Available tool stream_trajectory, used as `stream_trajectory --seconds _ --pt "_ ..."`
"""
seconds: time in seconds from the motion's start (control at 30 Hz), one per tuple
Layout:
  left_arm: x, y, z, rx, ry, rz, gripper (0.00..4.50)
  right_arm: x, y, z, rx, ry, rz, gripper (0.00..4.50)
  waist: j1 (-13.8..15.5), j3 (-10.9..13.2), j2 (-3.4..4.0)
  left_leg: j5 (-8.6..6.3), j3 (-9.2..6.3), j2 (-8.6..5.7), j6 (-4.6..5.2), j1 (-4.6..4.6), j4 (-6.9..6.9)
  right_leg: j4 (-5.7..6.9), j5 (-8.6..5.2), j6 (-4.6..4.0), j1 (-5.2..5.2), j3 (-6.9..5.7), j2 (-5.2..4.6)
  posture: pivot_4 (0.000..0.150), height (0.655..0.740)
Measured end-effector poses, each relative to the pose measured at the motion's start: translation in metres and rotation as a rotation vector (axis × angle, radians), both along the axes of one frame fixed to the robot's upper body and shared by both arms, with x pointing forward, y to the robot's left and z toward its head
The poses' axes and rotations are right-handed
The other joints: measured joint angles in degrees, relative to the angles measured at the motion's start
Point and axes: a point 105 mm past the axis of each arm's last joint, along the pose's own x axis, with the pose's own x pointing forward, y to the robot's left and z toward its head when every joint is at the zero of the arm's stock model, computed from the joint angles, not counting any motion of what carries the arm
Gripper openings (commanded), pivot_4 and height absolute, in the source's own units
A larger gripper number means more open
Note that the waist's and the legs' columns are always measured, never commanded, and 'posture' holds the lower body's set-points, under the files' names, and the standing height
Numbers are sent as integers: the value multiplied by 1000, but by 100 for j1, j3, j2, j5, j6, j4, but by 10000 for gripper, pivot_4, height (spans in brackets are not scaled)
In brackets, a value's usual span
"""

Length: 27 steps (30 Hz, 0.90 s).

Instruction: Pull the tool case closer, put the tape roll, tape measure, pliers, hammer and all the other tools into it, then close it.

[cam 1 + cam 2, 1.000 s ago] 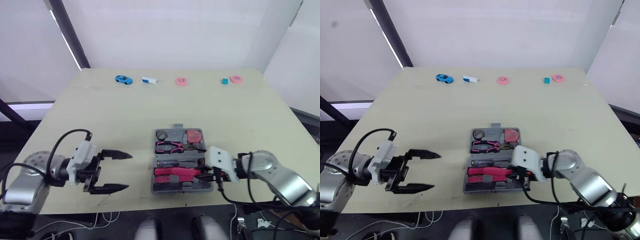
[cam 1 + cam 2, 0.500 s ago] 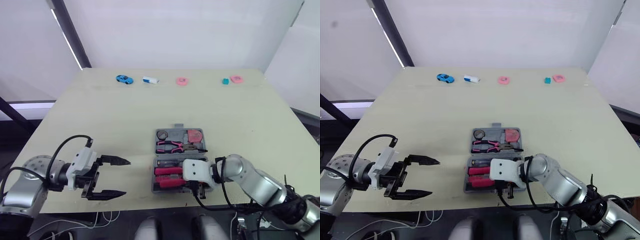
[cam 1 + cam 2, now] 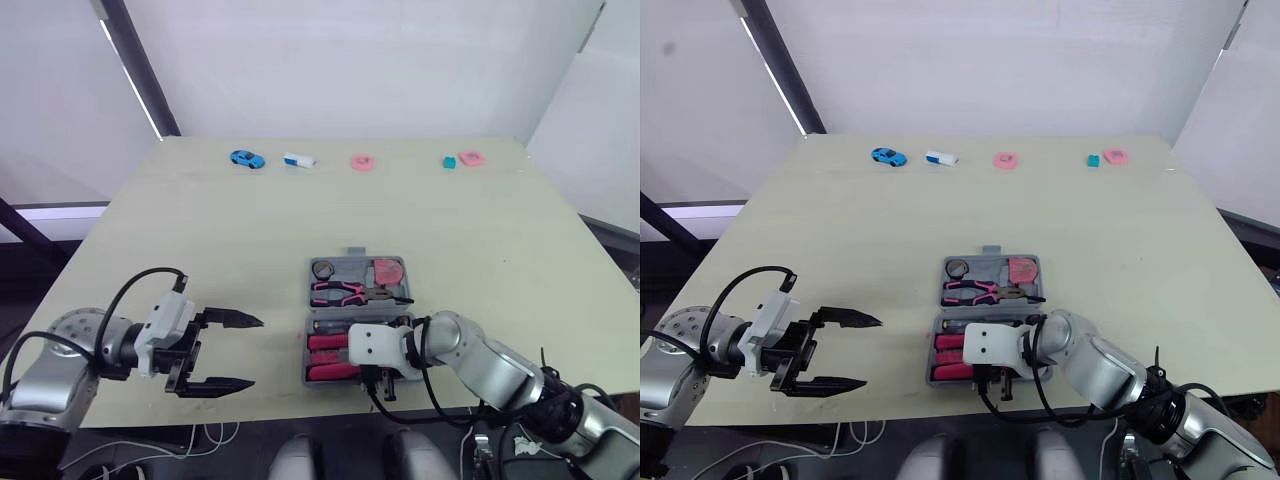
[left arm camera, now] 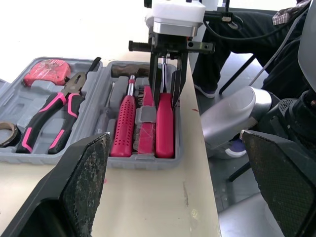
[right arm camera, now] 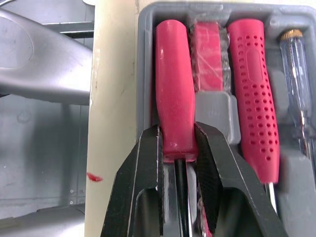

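Case (image 4: 143, 162) lies open and flat on the table (image 3: 200, 230), both halves facing up.

Far half of the case:
- tape roll (image 3: 322, 269) in the left corner
- tape measure (image 3: 388, 271) in the right corner
- pliers (image 3: 340, 292) across the row nearer the hinge

Near half of the case:
- smooth red screwdriver (image 5: 175, 113) in the slot along the case's outer wall
- small red block (image 5: 207, 54) next to it; what it is cannot be told
- dotted red handle (image 5: 249, 113) beyond the block
- clear-handled tester (image 5: 298, 98) nearest the hinge

Right gripper (image 5: 177, 140) is over the near half of the case. Its fingers (image 5: 148, 163) pinch the shaft end of the smooth screwdriver's handle, one on each side. The screwdriver sits in its slot.

Left gripper (image 3: 255, 352) hangs over bare table, well to the left of the case. Its fingers are spread wide and hold nothing.

Toy car (image 3: 246, 159) and several small pink and blue pieces lie in a row well beyond the case's far side.
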Motion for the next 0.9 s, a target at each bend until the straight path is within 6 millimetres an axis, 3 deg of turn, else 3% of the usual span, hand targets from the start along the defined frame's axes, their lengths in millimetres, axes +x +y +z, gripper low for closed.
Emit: stream_trajectory --seconds 0.13,0.3,0.63,0.73,0.83,0.9 --pt "0 -1 -1 -6 1 0 45000 0 0 0 -1 0 -1 3918 -3 0 0 0 0 0 0 0 0 0 0 0 0 0 0 1500 7400" --pt "-1 -1 -1 -7 4 1 45000 3 -2 2 -1 -11 -12 28138 -1 0 0 0 0 0 0 0 0 -1 0 0 0 0 -1 1500 7400" --pt "-2 0 -2 -7 12 4 45000 1 -5 14 112 3 10 28138 1 0 0 0 -1 0 0 0 0 -1 0 0 0 0 0 1500 7400" --pt "-2 -2 -2 -11 8 -3 45000 0 -4 14 166 7 13 20119 1 0 0 0 1 0 0 -1 0 -1 0 1 0 0 0 1500 7400" --pt "-3 -4 -1 -12 3 -10 45000 3 -9 7 161 2 4 5965 0 0 0 0 1 0 0 -1 0 -1 0 1 1 0 -1 1500 7400" --pt "-2 -4 -1 -14 3 -9 45000 4 -12 3 167 9 -2 204 1 0 -1 0 0 0 0 -1 0 -1 0 0 0 0 0 1500 7400"
